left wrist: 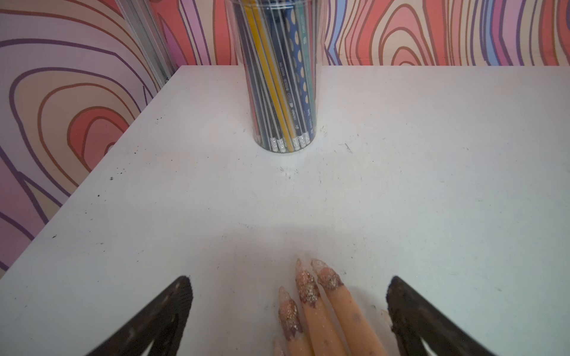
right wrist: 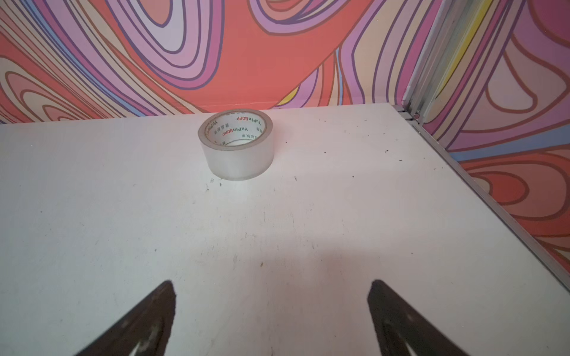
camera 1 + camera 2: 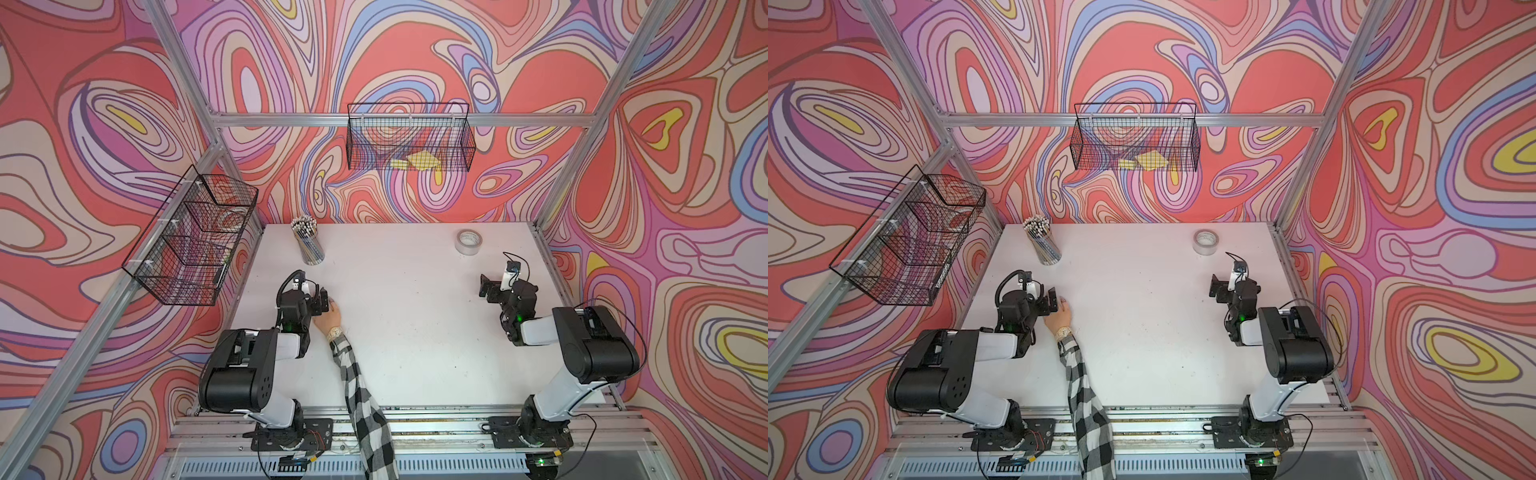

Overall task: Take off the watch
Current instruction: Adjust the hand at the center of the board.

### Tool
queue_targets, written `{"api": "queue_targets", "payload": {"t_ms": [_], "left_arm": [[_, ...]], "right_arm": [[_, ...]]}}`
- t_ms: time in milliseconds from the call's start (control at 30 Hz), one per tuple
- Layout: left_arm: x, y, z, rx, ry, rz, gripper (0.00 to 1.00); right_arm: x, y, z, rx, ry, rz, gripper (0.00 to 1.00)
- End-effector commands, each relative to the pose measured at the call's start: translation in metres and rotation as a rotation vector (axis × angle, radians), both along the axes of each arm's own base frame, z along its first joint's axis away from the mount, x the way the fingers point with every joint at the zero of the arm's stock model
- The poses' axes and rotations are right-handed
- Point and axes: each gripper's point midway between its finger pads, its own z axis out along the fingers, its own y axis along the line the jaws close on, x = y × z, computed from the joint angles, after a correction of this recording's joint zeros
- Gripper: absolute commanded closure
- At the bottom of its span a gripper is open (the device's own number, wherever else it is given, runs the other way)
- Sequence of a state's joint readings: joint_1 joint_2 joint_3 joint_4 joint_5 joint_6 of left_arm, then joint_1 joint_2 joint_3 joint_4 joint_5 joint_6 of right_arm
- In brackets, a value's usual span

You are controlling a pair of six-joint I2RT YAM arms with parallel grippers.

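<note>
One watch was seen strapped round the wrist of one mannequin hand, between that hand and a checked sleeve, on the near left of one white table. Two grippers were counted, both with jaws spread wide apart: the left gripper was set low with the mannequin's fingertips between its jaws, and the right gripper was held over the table's right side. One cup of pencils and one roll of tape were stood towards the far edge, and two baskets were hung, a wire basket on the far wall and a second wire basket on the left wall.
</note>
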State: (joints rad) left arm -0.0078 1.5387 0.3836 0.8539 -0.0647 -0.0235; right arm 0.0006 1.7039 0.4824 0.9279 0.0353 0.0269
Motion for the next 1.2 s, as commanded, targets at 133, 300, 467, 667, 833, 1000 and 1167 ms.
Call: {"api": "queue_targets", "payload": {"t_ms": [133,300,467,667,833,1000,1167], "left_arm": [[0.0001,0.0007,0.0043,-0.002,-0.024,0.009,0.01],[0.0001,0.0007,0.0043,-0.002,-0.024,0.009,0.00],[0.0002,0.0005,0.0043,-0.002,-0.024,0.008,0.01],[0.0004,0.0004,0.0044,-0.003,-0.024,0.008,0.01],[-0.0001,0.0045,0.0049,-0.014,-0.028,0.024,0.01],[0.0001,0.0012,0.0043,-0.013,-0.027,0.004,0.01],[0.0015,0.0002,0.0043,-0.013,-0.021,-0.003,0.01]], "right_arm": [[-0.0014,-0.0022,0.0015,-0.005,-0.008,-0.003,0.02],[-0.0014,-0.0018,0.0014,-0.005,-0.008,0.000,0.02],[-0.0013,-0.0019,0.0017,-0.006,-0.009,0.000,0.02],[-0.0013,-0.0023,0.0016,-0.006,-0.008,-0.001,0.02],[-0.0014,-0.0018,0.0013,-0.004,-0.007,0.000,0.02],[-0.0014,-0.0015,0.0015,-0.004,-0.008,0.001,0.02],[-0.0003,-0.0008,0.0006,0.001,-0.002,0.004,0.02]]}}
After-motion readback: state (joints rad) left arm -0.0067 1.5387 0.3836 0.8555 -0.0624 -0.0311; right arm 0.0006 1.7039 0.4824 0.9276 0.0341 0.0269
